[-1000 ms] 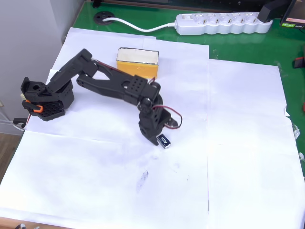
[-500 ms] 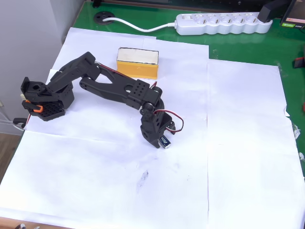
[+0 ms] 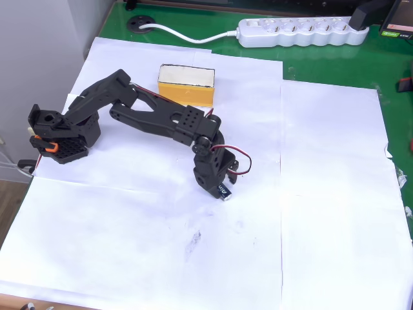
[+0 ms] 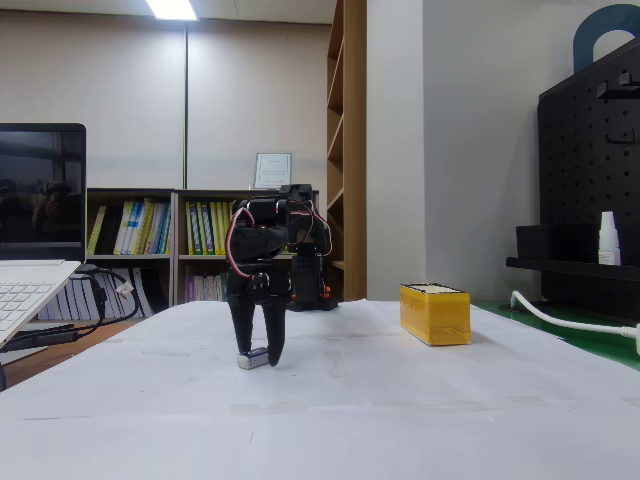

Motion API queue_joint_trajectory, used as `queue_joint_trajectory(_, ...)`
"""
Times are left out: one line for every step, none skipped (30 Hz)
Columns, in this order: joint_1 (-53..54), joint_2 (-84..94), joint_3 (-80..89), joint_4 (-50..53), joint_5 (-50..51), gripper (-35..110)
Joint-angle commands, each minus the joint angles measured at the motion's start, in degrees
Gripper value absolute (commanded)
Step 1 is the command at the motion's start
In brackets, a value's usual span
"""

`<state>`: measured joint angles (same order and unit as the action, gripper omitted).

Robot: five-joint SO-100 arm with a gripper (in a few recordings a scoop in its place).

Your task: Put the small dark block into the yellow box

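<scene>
The gripper [image 4: 258, 352] points straight down with its fingers on either side of the small dark block [image 4: 255, 358], which sits on the white paper [image 3: 322, 213]. The yellow box [image 3: 186, 84] stands well apart from it, beyond the arm.

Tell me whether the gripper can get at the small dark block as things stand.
Probably yes: the gripper already stands straight over the small dark block, fingers down on either side of it at the paper, nothing between them. Whether they have closed on it is unclear.

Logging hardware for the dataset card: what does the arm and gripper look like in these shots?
All-black arm of blocky printed links with rows of small holes. Orange clips on the black base. A thin red, black and white servo cable loops beside the wrist. The black gripper has two tapering fingers.
</scene>
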<state>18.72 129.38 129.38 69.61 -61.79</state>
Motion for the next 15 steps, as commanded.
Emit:
queue_joint_trajectory(0.26,-1.05,5.01,0.09,-0.88,8)
queue_joint_trajectory(0.26,-1.05,4.92,0.09,-0.88,7)
queue_joint_trajectory(0.26,-1.05,4.75,0.09,-0.88,6)
queue_joint_trajectory(0.26,-1.05,4.57,0.09,-0.88,4)
queue_joint_trajectory(0.26,-1.05,4.48,0.09,-0.97,1)
queue_joint_trajectory(0.26,-1.23,4.39,0.09,-0.79,0)
queue_joint_trajectory(0.26,-1.49,4.31,0.09,-0.62,0)
queue_joint_trajectory(0.26,-1.76,4.13,0.09,-0.35,0)
queue_joint_trajectory(0.35,-2.11,3.96,0.26,-0.18,0)
queue_joint_trajectory(0.44,-2.37,3.96,0.53,0.00,0)
queue_joint_trajectory(0.44,-2.99,3.96,0.88,0.35,0)
queue_joint_trajectory(0.44,-3.78,3.96,1.32,0.88,0)
queue_joint_trajectory(0.44,-4.66,4.39,2.20,1.23,0)
queue_joint_trajectory(0.26,-5.54,5.54,3.52,1.85,0)
queue_joint_trajectory(0.00,-6.68,7.12,5.10,2.72,0)
